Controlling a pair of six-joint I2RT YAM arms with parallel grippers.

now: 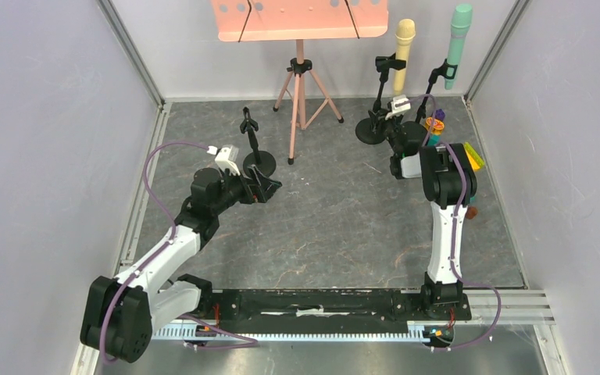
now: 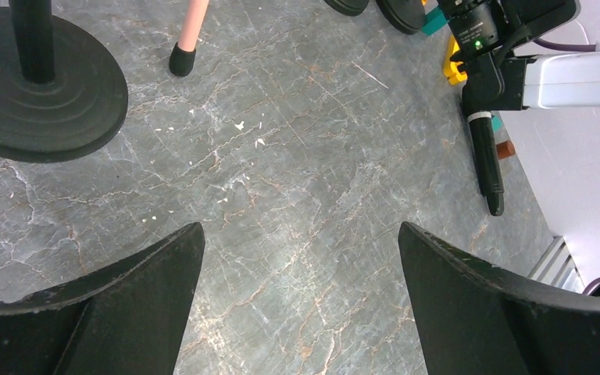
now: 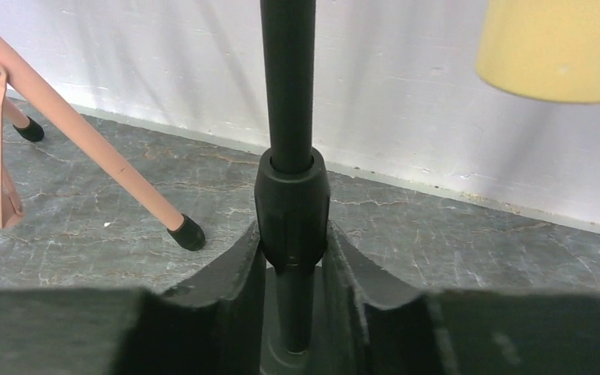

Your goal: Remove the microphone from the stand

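A yellow microphone (image 1: 403,48) sits in the clip of a black stand (image 1: 380,92) at the back right; its lower end (image 3: 555,47) shows in the right wrist view. My right gripper (image 1: 391,126) (image 3: 291,234) is shut on that stand's pole at its collar (image 3: 291,205), low above the round base (image 1: 372,131). A teal microphone (image 1: 458,43) is clipped in a second stand further right. My left gripper (image 1: 269,187) (image 2: 301,230) hangs open over bare floor, holding nothing, next to an empty stand (image 1: 250,141).
A pink music stand (image 1: 300,74) on tripod legs (image 3: 117,168) stands at the back centre. The empty stand's base (image 2: 39,86) lies just behind my left fingers. A black stick-shaped object (image 2: 487,164) and small coloured toys (image 1: 473,156) lie by the right arm. Walls enclose three sides.
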